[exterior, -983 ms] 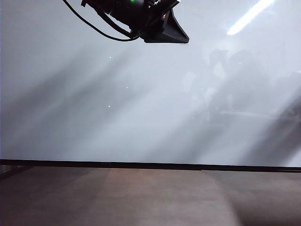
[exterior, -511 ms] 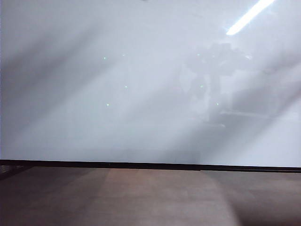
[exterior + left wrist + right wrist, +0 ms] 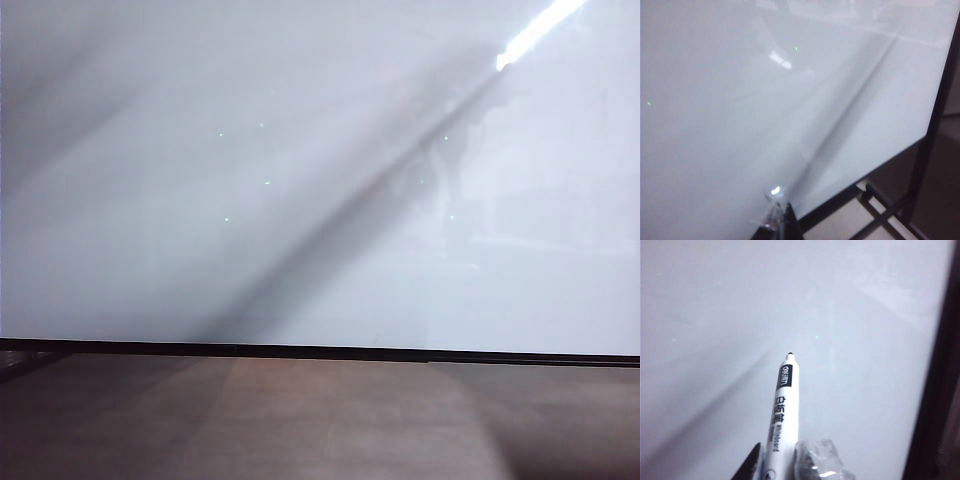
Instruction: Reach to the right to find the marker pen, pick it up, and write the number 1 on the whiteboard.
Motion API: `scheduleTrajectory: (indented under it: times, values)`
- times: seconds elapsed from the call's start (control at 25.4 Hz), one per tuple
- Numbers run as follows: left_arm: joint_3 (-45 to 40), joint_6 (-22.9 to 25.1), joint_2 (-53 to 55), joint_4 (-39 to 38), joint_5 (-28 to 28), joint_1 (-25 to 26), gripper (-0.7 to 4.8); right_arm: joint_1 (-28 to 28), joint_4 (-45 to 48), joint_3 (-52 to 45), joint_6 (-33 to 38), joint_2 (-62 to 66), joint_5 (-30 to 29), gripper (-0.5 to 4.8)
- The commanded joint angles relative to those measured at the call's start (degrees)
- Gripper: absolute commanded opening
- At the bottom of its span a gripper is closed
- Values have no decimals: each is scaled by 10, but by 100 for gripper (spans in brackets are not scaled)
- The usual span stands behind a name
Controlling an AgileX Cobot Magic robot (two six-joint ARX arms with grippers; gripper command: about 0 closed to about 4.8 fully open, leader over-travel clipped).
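— What does each camera give you?

— The exterior view shows only the whiteboard [image 3: 300, 200], its thin black lower edge and the brown surface [image 3: 320, 420] in front; neither of my arms appears there. My right wrist view alone shows the marker pen [image 3: 781, 410].

— Where is it?

— Clamped in my right gripper [image 3: 777, 465], whose fingers close on either side of its lower barrel. One finger looks wrapped in clear tape.

— Which way does it point?

— Its long axis runs straight out from the gripper toward the board, black tip foremost. The tip is near the white surface, though I cannot tell whether it touches.

— And your left gripper?

— Only a sliver of the left gripper [image 3: 776, 222] shows in the left wrist view, facing the board and its black frame [image 3: 935, 125]. It is closed, with nothing in it.
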Motion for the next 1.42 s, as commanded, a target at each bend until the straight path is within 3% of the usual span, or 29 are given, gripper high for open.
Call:
scheduleTrajectory:
  times: [0.04,0.24,0.35,0.55,0.71,0.9,1.26,1.42]
  values:
    - [2,-5,-7,10,44,-1,-5,50,-30,46,-18,2,31,-6]
    - [2,-54,-8,18,47,-1,-5,103,-56,119,-52,32,71,-6]
    - [2,-55,-8,30,47,-1,-5,108,-61,164,-74,62,78,-6]
    - [2,-115,2,65,96,-2,-5,102,-108,248,-104,129,96,-6]
    - [2,-115,16,66,92,-2,-5,101,-123,304,-154,186,110,-6]
    - [2,-114,30,64,94,-2,-5,101,-147,349,-161,241,137,-6]
    - [2,-83,39,67,92,-2,-5,101,-136,353,-162,266,150,-6]
    - [3,-93,48,80,85,-17,-5,92,-120,353,-163,271,148,-6]
